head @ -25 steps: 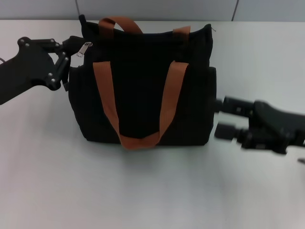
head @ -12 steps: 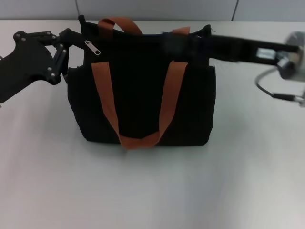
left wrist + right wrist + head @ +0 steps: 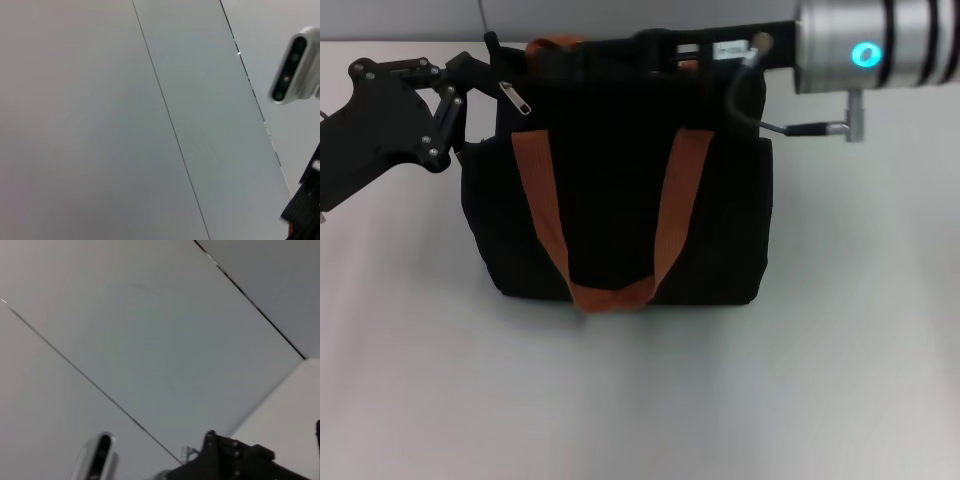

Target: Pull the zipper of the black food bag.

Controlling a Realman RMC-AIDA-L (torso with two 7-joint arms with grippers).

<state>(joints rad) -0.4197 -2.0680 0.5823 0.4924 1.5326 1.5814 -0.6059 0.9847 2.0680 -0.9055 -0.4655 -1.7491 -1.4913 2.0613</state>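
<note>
White bench is carrying the black food bag near its far edge. We are bracing the bag's left top corner with our left hand, closed on fabric beside the zipper. We are reaching our right hand across the top; its grip we cannot tell. Next, we judge, it needs to pinch the pull.

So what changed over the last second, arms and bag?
The right arm swung up from beside the bag and now reaches across the black food bag's top. The left end effector edged up at the zipper corner; the pull tab flipped. The bag stayed put.
</note>
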